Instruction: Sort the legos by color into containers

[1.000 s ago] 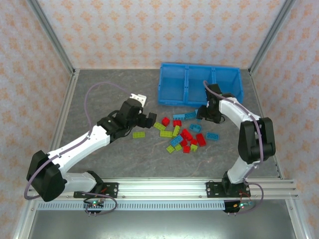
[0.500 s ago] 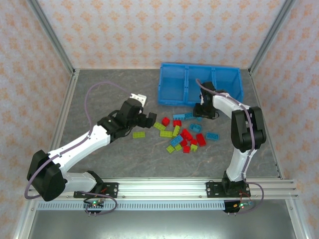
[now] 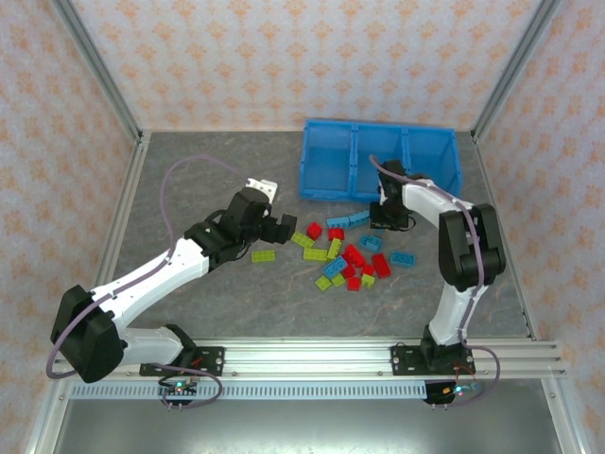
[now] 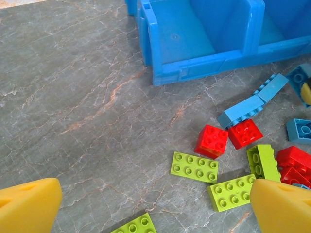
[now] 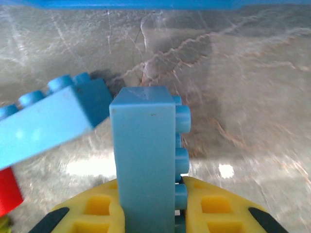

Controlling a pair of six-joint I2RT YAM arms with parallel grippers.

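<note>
Light blue lego [image 5: 146, 160] sits clamped between the right jaws; left jaws stand wide apart.

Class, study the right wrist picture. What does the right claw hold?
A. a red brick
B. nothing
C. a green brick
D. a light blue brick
D: the right claw is shut on a light blue brick, which stands on edge between its yellow fingers, studs facing sideways.
</note>
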